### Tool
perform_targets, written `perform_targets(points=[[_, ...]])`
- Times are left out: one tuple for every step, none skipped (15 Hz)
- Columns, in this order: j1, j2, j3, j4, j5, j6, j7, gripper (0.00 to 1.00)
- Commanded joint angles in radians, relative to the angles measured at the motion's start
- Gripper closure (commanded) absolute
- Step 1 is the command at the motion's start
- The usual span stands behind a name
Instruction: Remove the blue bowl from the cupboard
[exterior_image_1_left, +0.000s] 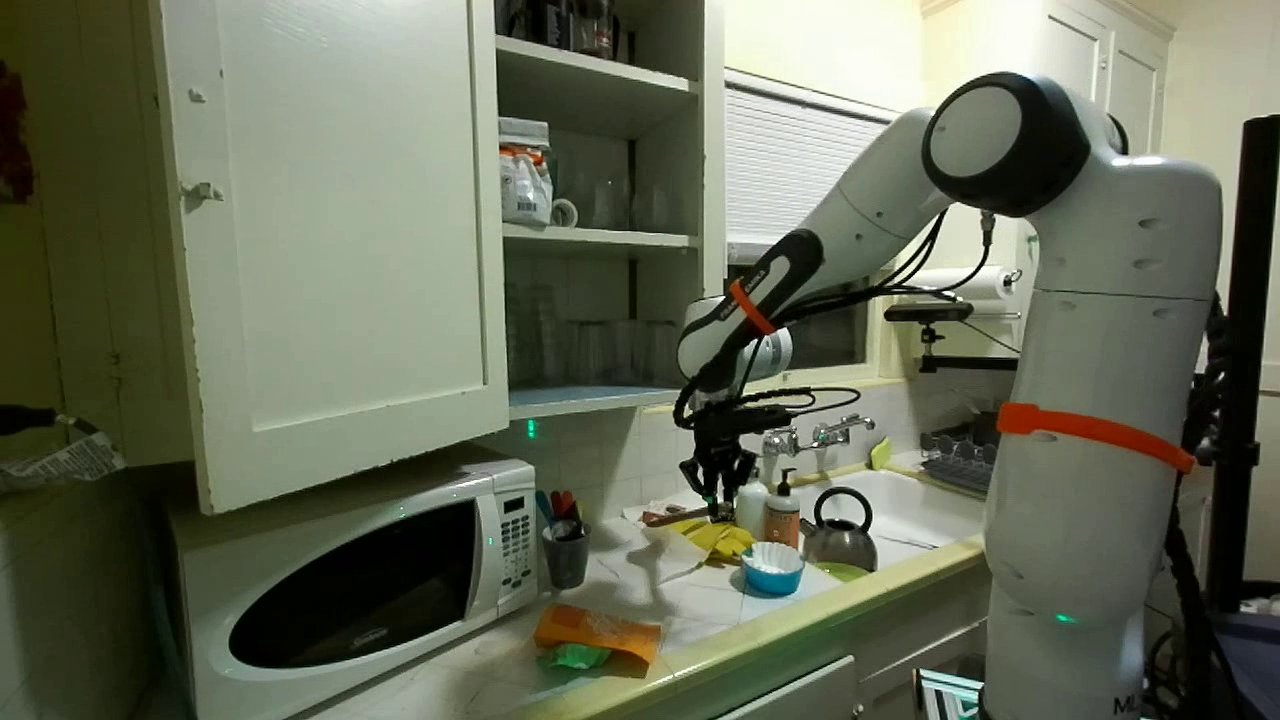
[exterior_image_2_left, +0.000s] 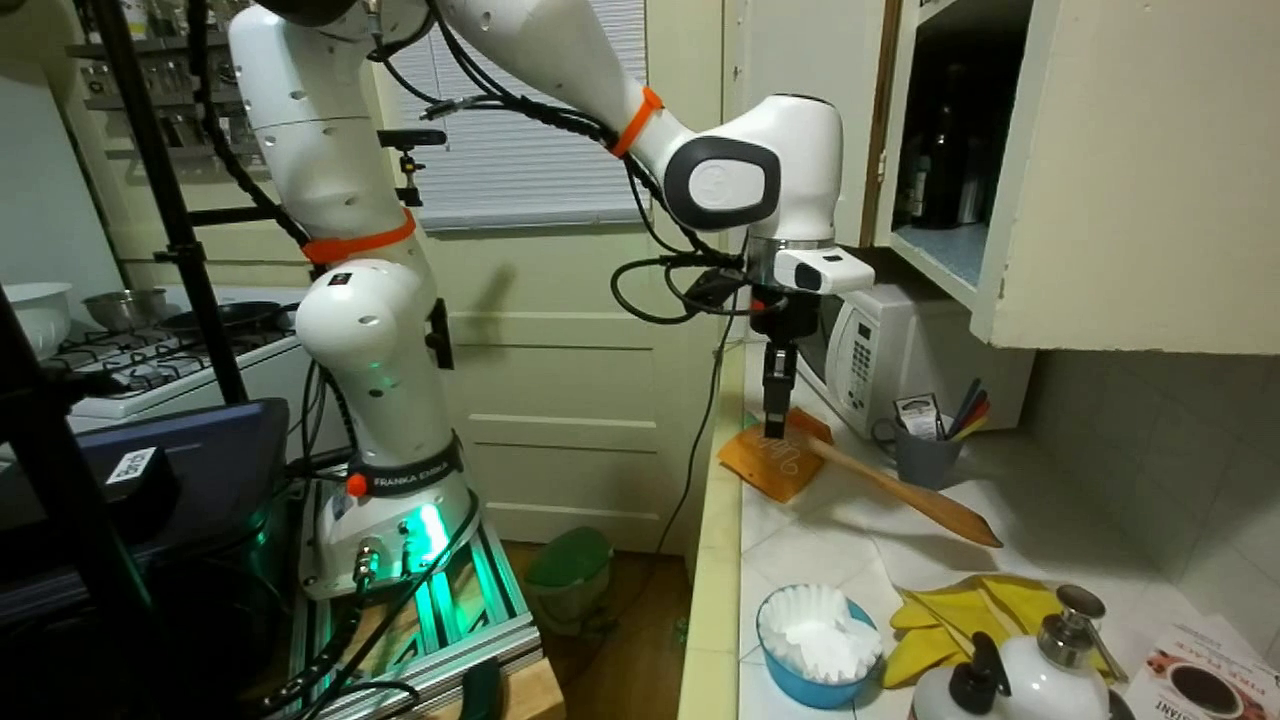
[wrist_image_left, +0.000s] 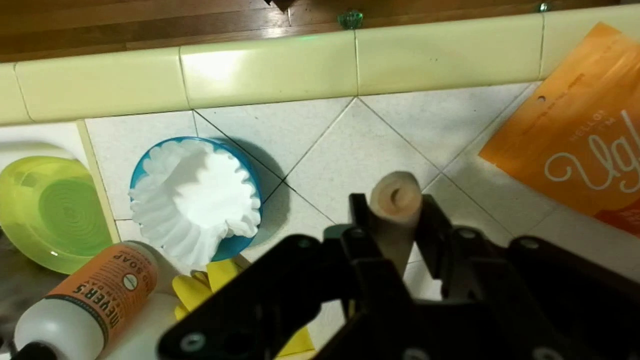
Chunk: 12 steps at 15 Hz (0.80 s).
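Wrist view shows the claw (wrist_image_left: 393, 217) pinching the handle of a wooden cooking utensil (wrist_image_left: 396, 200) between its two fingers, above the white tiles of the table (wrist_image_left: 350, 145). In an exterior view, the utensil's broad end points away from the table's edge, lifted off the tiles, with a shadow beneath. The blue bowl (exterior_image_1_left: 772, 580) sits upright on the table, outside the cupboard (exterior_image_1_left: 598, 238) and apart from the claw; white fluted coffee filters (wrist_image_left: 200, 195) fill it. Yellow rubber gloves (exterior_image_2_left: 930, 640) and an orange-labelled Meyer's soap bottle (wrist_image_left: 112, 285) are near the bowl, and a lime-green dish (wrist_image_left: 65, 200) lies across a yellow tile strip from it. Well apart from the bowl is an orange packet (wrist_image_left: 575, 135) lettered "Hello! I'm". The cupboard's panelled door (exterior_image_1_left: 350, 220) is swung wide above a white microwave (exterior_image_1_left: 370, 590); its shelves hold clear glasses (exterior_image_1_left: 610, 350) and a white pouch (exterior_image_1_left: 525, 185). A grey mug (exterior_image_2_left: 922, 462) stands beside the microwave.
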Motion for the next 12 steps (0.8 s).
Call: perform_targets(points=[[-0.007,0.086,0.017,0.03,-0.067,0.071,0.094,0.93],[-0.004,0.105,0.016,0.039,-0.075,0.074,0.101,0.93],[-0.001,0.123,0.015,0.046,-0.092,0.082,0.121,0.93],[0.002,0.141,0.013,0.054,-0.104,0.082,0.132,0.93],[0.005,0.163,0.01,0.065,-0.107,0.075,0.138,0.93],[0.009,0.187,0.008,0.079,-0.099,0.058,0.128,0.91],[0.012,0.206,0.006,0.088,-0.095,0.051,0.123,0.48],[0.015,0.226,0.003,0.099,-0.093,0.041,0.121,0.47],[0.017,0.242,0.002,0.108,-0.088,0.035,0.113,0.4],[0.019,0.256,0.0,0.117,-0.085,0.03,0.109,0.33],[0.021,0.267,-0.002,0.125,-0.086,0.022,0.105,0.26],[0.024,0.268,-0.005,0.127,-0.09,0.015,0.105,0.18]])
